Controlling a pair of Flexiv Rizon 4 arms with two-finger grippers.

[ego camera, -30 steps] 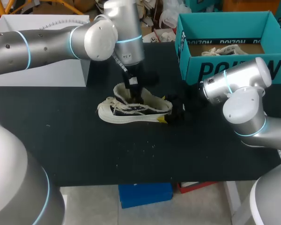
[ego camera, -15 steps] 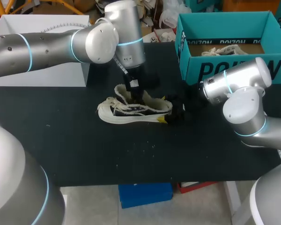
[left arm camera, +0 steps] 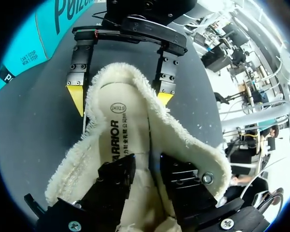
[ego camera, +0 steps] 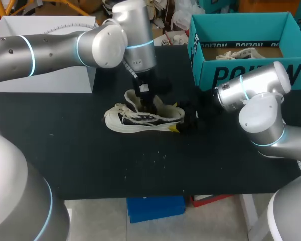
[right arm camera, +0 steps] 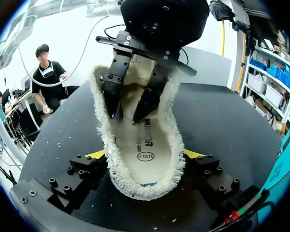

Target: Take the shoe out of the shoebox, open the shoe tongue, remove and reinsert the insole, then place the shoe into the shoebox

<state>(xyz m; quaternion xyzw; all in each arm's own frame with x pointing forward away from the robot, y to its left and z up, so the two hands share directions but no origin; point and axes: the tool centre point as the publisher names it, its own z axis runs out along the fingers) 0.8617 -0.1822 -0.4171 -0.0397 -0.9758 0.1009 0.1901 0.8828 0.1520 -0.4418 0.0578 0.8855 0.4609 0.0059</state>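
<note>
Now the shoe (ego camera: pixel 143 118) stands on the tabletop (ego camera: pixel 90 160), outside the shoebox (ego camera: pixel 241 75). Our right jaws are clenched on its heel from both sides. Our left jaws are down in the opening, over the insole (left arm camera: pixel 128 135); we cannot tell if they grasp it. We think the risk is this: if the left jaws catch the fleecy lining (right arm camera: pixel 104 140) together with the insole, an upward pull could drag the whole shoe out of the right jaws. A weak pinch could also let the insole slip and fold inside.
</note>
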